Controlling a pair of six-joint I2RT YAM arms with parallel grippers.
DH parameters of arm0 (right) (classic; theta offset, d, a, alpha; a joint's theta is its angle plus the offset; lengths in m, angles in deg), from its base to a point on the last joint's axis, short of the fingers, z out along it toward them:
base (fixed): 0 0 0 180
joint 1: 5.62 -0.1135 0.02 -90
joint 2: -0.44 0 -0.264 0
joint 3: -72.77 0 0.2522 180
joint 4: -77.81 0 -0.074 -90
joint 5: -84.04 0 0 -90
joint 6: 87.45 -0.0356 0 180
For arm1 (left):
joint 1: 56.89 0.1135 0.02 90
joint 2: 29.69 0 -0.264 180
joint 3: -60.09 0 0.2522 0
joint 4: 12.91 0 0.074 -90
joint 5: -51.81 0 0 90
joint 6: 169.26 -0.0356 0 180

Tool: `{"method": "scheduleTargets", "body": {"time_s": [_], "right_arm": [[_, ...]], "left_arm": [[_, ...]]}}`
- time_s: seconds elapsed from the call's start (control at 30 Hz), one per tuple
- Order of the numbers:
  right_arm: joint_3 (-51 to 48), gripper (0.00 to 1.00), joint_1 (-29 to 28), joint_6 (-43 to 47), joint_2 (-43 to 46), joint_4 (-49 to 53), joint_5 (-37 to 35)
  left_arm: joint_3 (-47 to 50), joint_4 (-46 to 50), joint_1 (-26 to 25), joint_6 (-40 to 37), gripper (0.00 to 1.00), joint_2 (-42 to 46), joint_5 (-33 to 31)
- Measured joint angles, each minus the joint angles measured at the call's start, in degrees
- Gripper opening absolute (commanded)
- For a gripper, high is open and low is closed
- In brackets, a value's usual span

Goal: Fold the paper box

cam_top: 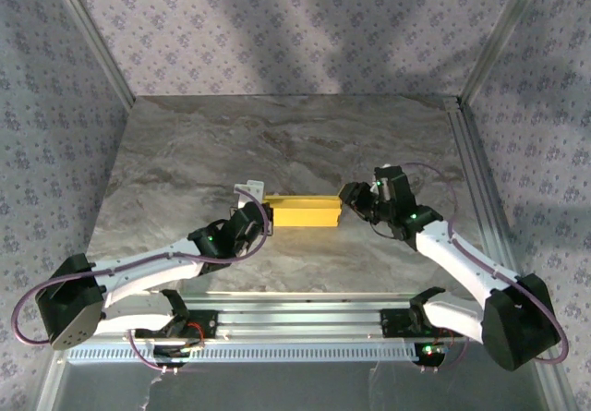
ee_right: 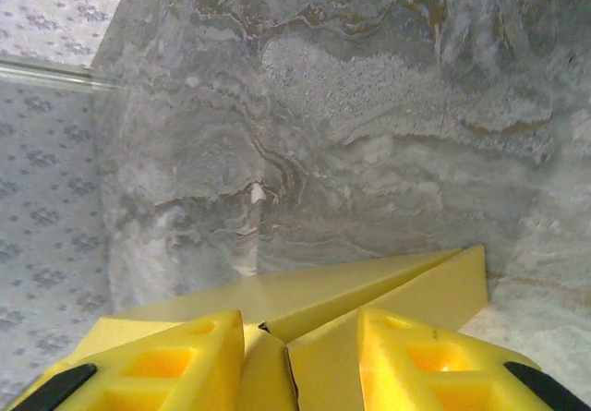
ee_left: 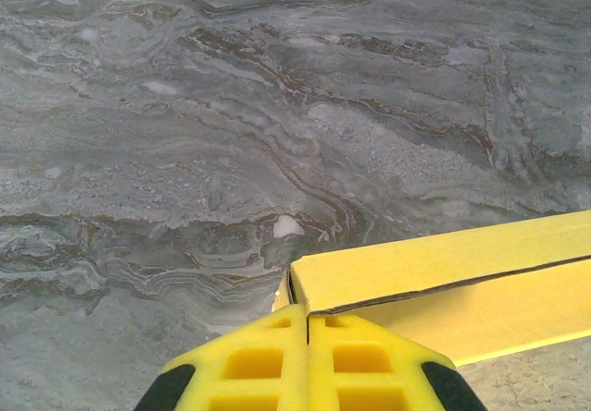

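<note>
The paper box (cam_top: 300,211), a long flat yellow carton, is held up above the grey marbled table (cam_top: 185,152) between the two arms, with one gripper sitting at each of its ends.

The left gripper (cam_top: 261,215) is meeting the box's left end. Its wrist camera is showing the left gripper (ee_left: 307,323) with its yellow fingers (ee_left: 254,356) pressing flat against each other, no gap between them. The box (ee_left: 443,282) is starting right at the fingertips and running off ahead and to their right, its top panel showing a dark seam along the edge. Whether any card is caught between the pads cannot be told.

The right gripper (cam_top: 351,199) is standing at the box's right end. In its wrist view the right gripper (ee_right: 300,323) is holding its two fingers (ee_right: 175,351) partly apart, and the box (ee_right: 369,291) is lying between and just ahead of them, its yellow end panels overlapping at a split near the gap. Whether the pads are touching the card cannot be told.
</note>
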Motion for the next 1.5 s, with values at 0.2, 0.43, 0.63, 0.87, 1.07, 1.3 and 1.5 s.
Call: {"method": "scheduleTargets", "body": {"time_s": [0.2, 0.43, 0.63, 0.87, 1.07, 1.3, 1.5], "right_arm": [[2.58, 0.33, -2.71, 5.99, -2.97, 0.76, -6.43], [4.52, 0.28, -7.96, 8.79, -5.29, 1.22, -16.61], [4.59, 0.24, -10.60, 9.16, -5.95, 1.05, -21.73], [2.73, 0.19, -10.45, 8.20, -3.23, -0.79, -19.98], [2.91, 0.08, -9.60, 6.71, -2.27, -0.15, -16.28], [2.89, 0.07, -9.62, 6.58, -3.30, -1.27, -16.90], [2.89, 0.06, -10.23, 7.15, -3.76, -1.66, -18.71]], "left_arm": [[0.00, 0.20, 0.00, 0.00, 0.00, -0.02, -0.44], [0.00, 0.68, 0.00, 0.02, 0.00, -0.02, -1.70], [0.00, 0.74, 0.00, -0.02, 0.00, -0.02, -1.73], [0.57, -0.13, -0.31, -0.28, 0.00, 0.02, -2.19], [0.90, -0.44, -2.21, -1.57, 0.00, -0.35, -5.16], [1.42, -2.84, -3.93, -2.62, 0.00, -2.29, -9.64], [3.02, -6.43, -4.35, -2.62, 0.00, -2.69, -11.13]]}}
